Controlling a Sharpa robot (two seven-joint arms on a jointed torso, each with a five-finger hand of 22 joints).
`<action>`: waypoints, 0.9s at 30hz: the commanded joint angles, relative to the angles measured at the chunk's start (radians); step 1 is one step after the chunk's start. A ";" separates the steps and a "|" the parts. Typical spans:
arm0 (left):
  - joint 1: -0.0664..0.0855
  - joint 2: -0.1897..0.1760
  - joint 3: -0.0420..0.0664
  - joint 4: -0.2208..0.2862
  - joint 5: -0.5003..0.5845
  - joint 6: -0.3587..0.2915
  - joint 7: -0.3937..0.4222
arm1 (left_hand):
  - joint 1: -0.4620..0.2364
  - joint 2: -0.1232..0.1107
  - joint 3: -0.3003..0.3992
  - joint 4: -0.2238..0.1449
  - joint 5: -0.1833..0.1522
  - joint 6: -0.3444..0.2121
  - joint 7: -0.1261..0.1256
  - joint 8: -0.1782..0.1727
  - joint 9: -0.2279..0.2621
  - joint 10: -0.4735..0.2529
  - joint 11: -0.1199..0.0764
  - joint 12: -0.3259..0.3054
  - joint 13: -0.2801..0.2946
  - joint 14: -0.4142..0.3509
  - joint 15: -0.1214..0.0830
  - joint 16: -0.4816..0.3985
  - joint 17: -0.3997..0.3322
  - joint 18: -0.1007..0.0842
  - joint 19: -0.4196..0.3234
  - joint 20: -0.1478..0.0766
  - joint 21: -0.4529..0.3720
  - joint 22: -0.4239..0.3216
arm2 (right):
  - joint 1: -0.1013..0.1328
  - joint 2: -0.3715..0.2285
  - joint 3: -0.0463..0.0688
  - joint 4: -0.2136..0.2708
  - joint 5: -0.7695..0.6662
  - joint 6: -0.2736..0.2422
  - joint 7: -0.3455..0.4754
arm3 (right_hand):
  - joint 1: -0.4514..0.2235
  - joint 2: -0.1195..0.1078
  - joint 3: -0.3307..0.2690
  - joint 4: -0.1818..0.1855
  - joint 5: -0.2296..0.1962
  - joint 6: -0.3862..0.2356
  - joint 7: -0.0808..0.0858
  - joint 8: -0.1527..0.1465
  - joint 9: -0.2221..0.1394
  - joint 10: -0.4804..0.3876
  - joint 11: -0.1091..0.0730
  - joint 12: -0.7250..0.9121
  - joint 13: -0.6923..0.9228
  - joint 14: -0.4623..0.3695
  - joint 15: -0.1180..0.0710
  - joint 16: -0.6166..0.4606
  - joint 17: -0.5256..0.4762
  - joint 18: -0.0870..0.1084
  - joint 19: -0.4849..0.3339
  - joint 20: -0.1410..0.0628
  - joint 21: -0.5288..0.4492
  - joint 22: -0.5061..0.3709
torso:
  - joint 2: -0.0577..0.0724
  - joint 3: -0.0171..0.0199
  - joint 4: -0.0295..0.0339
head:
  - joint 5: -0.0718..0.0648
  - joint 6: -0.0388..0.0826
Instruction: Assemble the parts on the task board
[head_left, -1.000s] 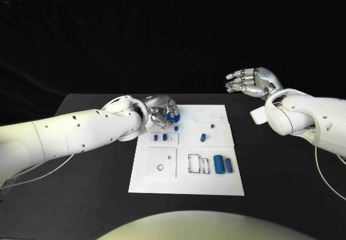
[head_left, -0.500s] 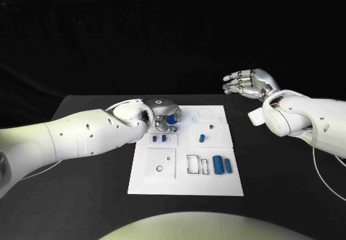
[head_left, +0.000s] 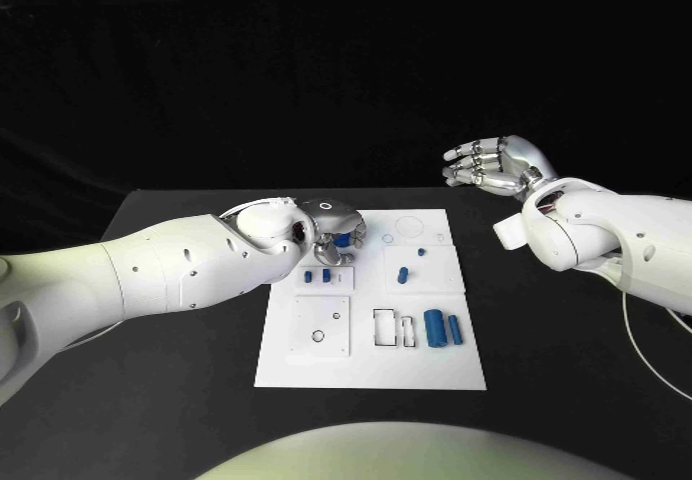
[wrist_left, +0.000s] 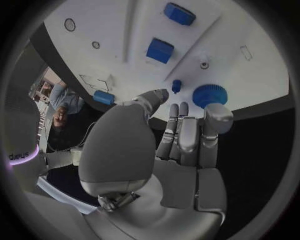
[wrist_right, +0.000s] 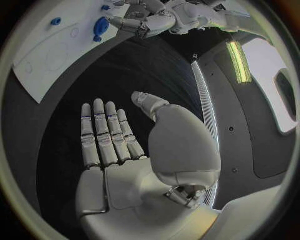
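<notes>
Your left hand (head_left: 329, 226) hovers at the task board's (head_left: 433, 375) far left corner, fingers touching a blue gear (wrist_left: 209, 95); you cannot tell whether it grips it. Your right hand (head_left: 495, 165) hangs flat and empty beyond the board's far right corner. Loose blue parts (head_left: 444, 328) lie near the right edge, so most assembly likely remains.
</notes>
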 joint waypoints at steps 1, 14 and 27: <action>-0.001 0.008 0.000 -0.008 -0.022 0.040 -0.005 | 0.012 0.000 0.012 -0.003 -0.003 0.018 0.000 -0.005 -0.003 0.022 -0.002 -0.004 -0.004 0.012 -0.001 0.010 0.006 -0.012 0.013 0.001 0.015 0.017 | -0.001 0.001 0.000 0.002 -0.012 0.013 0.012 | -0.004 0.005 -0.003 -0.005 0.007 -0.007 0.069 -0.003 -0.002 -0.007 -0.002 0.006 -0.001 0.001 0.007 -0.003 -0.001 0.011 -0.001 0.005 -0.005 -0.001 | 0.001 -0.0007 0.0017 | -0.002 -0.003; -0.006 0.023 0.000 -0.032 -0.025 0.053 -0.007 | 0.022 0.006 0.033 -0.010 -0.005 0.038 0.001 -0.009 -0.010 0.054 -0.005 -0.014 -0.016 0.020 -0.003 0.018 0.008 -0.018 0.024 -0.003 0.046 0.051 | -0.001 0.002 0.000 0.002 -0.012 0.014 0.012 | -0.004 0.005 -0.003 -0.005 0.007 -0.007 0.069 -0.003 -0.002 -0.007 -0.002 0.006 -0.001 0.001 0.007 -0.003 -0.001 0.011 -0.001 0.005 -0.005 -0.001 | -0.001 -0.0011 0.0030 | -0.006 -0.009; -0.017 0.029 0.000 -0.042 -0.024 0.061 0.003 | 0.021 0.006 0.044 -0.012 -0.008 0.042 0.002 -0.017 -0.016 0.074 -0.006 -0.021 -0.023 0.027 -0.004 0.024 0.012 -0.025 0.041 -0.004 0.079 0.089 | -0.001 0.003 0.000 0.003 -0.012 0.014 0.012 | -0.004 0.005 -0.003 -0.005 0.007 -0.007 0.069 -0.003 -0.002 -0.007 -0.002 0.006 -0.001 0.001 0.007 -0.003 -0.001 0.011 -0.001 0.005 -0.005 -0.001 | 0.000 -0.0011 0.0026 | -0.010 -0.015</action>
